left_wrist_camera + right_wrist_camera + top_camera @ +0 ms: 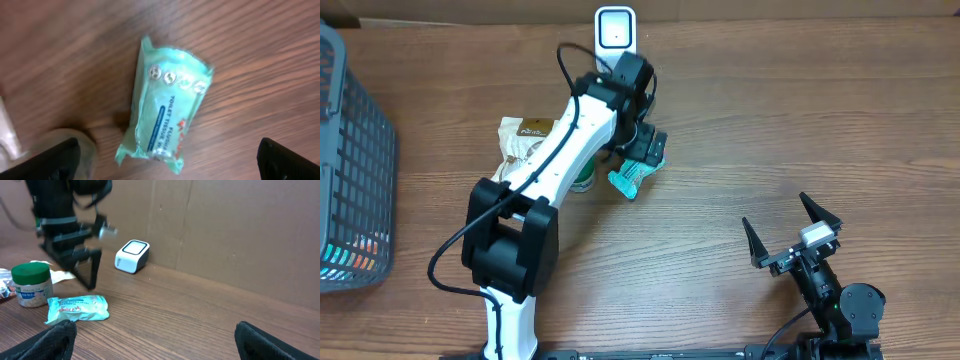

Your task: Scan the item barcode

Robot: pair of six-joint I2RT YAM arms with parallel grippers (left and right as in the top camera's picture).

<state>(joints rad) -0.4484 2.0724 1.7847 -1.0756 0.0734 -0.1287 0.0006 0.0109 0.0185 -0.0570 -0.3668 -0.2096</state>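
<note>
On the table [720, 120], nearer than the scanner [616, 30], the tissue packet [167, 105] lay loose beneath my left jaws, wide open and empty like the right jaws, and I feared its slick film might slip any pinch, spoiling the scan.

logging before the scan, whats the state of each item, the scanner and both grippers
tissue pack, lying flat on table, unheld
left gripper, open, over the pack
right gripper, open, empty
scanner, upright by the back wall
jar, upright, green lid on
snack bag, lying flat
</note>
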